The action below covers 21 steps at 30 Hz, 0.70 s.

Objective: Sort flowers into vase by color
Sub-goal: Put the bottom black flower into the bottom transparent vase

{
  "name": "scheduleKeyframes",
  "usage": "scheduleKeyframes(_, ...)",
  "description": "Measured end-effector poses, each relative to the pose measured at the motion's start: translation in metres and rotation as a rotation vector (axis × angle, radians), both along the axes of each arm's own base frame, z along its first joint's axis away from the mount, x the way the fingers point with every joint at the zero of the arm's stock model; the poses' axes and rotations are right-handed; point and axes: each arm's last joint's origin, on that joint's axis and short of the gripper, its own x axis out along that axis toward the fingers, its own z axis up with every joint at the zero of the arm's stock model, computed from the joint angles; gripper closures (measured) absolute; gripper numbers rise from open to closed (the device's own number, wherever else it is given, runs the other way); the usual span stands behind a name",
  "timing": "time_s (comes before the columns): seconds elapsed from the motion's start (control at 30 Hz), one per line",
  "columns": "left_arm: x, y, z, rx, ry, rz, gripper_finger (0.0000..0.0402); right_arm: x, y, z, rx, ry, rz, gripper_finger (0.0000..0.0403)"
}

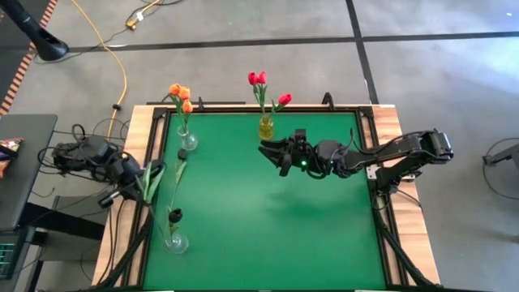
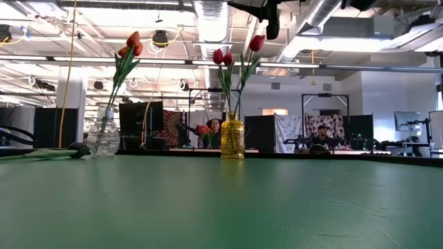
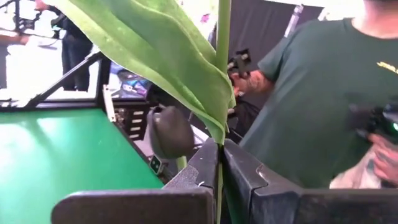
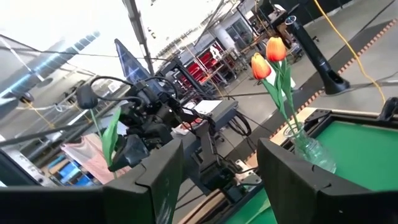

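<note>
Beside the counter's (image 1: 268, 211) left edge, the left claw (image 1: 144, 185) pinches a dark flower's (image 1: 182, 154) stem; the right claw (image 1: 272, 150) hangs open just beside the yellow vase (image 1: 266, 127).

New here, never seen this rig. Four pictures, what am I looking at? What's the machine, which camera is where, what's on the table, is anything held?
It is a two-arm robot at a green table, sorting artificial tulips into vases by color.

The high view looks straight down. The low view looks level across the tabletop. The other two come from cameras on each wrist.

On the table: a clear vase with orange tulips at the back left, a yellow vase with red tulips at the back center, and a clear vase at the front left with a dark tulip.

The left gripper, at the table's left edge, is shut on a tulip stem with a broad leaf. The right gripper hangs open and empty near the yellow vase.
</note>
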Motion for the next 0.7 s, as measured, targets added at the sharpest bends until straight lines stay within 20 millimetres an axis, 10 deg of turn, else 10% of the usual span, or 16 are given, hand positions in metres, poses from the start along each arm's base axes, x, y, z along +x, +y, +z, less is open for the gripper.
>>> scheduleKeyframes(0.7,0.02,-0.01,0.006,0.1,-0.103,-0.15,0.0401,-0.002,0.018,0.0,0.084,-0.02,0.013,0.0173)
